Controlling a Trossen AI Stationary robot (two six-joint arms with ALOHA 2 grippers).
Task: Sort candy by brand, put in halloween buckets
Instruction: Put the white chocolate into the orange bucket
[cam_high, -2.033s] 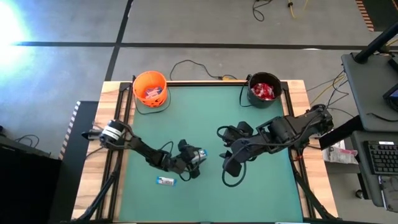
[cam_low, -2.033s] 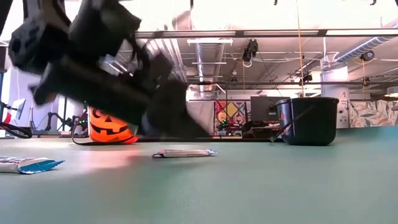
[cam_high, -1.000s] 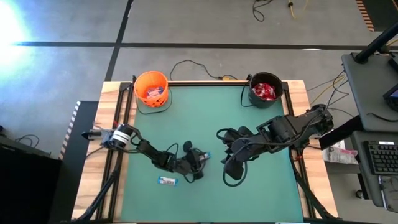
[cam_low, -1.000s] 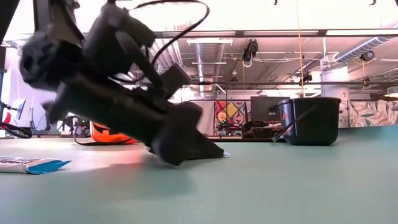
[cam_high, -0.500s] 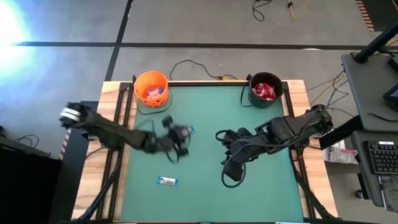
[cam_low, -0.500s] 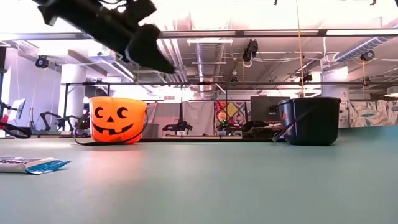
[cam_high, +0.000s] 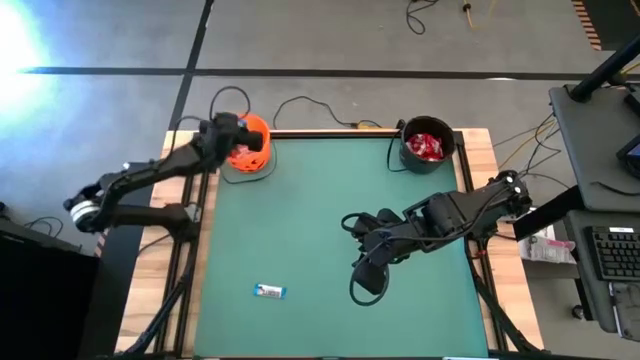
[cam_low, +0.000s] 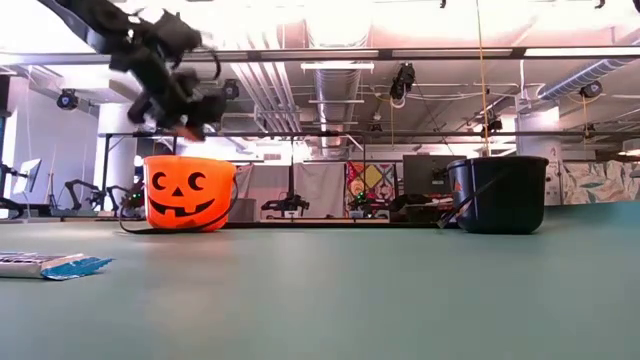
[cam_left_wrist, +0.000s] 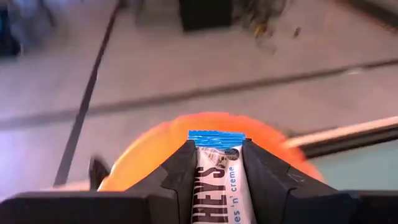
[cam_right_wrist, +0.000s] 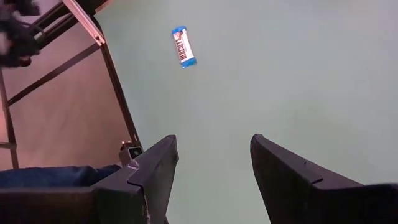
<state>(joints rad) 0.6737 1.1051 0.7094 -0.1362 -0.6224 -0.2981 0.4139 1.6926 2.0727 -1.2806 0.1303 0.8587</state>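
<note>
A green mat (cam_high: 320, 220) covers the surface, edged by pale wood (cam_high: 480, 150). Around it lies grey concrete floor (cam_high: 300, 40) crossed by dark lines, with loose cables (cam_high: 300, 105) trailing. A grey desk with a keyboard (cam_high: 610, 255) stands alongside. Beyond, ceiling ducts (cam_low: 335, 80) and strip lights (cam_low: 440, 53) run overhead.

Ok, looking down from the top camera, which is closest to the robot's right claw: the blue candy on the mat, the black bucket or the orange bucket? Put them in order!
From the right gripper, low on the mat:
1. Blue-and-white candy bar, lying on the mat toward the left arm's side.
2. Black bucket, at the far edge on the right arm's side.
3. Orange bucket, at the far left corner, under the left gripper.
</note>
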